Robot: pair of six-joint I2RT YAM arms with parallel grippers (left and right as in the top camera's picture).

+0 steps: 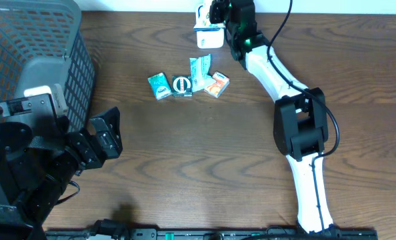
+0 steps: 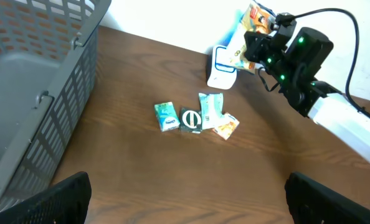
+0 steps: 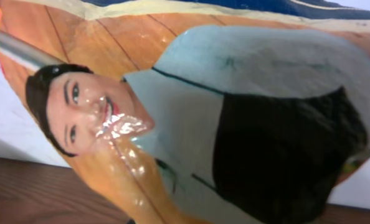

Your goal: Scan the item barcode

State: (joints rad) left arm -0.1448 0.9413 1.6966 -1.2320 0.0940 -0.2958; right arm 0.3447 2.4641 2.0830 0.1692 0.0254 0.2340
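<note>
Scanning step looks to be in hand: the snack packet [image 2: 252,25] is pinched in the right gripper [image 2: 269,43] just above the white scanner [image 2: 222,65], the left gripper [image 1: 108,133] is seen spread wide and empty, and next the barcode side probably needs to be angled at the scanner.

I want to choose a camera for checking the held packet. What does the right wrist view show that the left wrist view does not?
Only the right wrist view: the print on the held packet close up, a smiling dark-haired face under glossy glare. Only the left wrist view: the white scanner near that packet, the right gripper shut on it, four small packets, the grey basket, and the open left gripper. Both: the held packet and the brown wooden table.
</note>
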